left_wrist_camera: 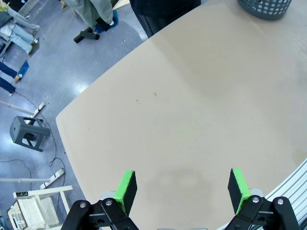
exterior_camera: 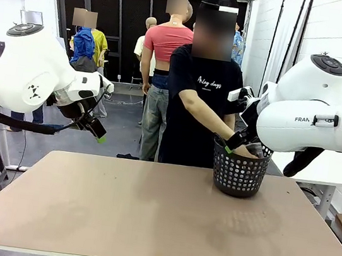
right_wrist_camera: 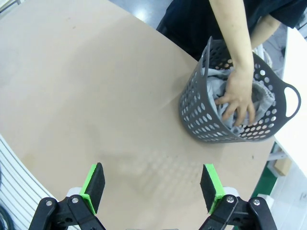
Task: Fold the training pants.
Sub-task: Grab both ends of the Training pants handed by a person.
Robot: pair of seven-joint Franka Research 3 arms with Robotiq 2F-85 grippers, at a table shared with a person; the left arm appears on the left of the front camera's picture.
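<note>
Bright, even light; wide-angle edge distortion

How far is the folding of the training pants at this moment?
Done: nothing yet; the training pants lie crumpled inside the basket. In hand: the person's hand reaches into the basket, onto the fabric, while the left gripper and the right gripper hang open and empty above the table. Left: bringing the pants out onto the table, and all the folding.
</note>
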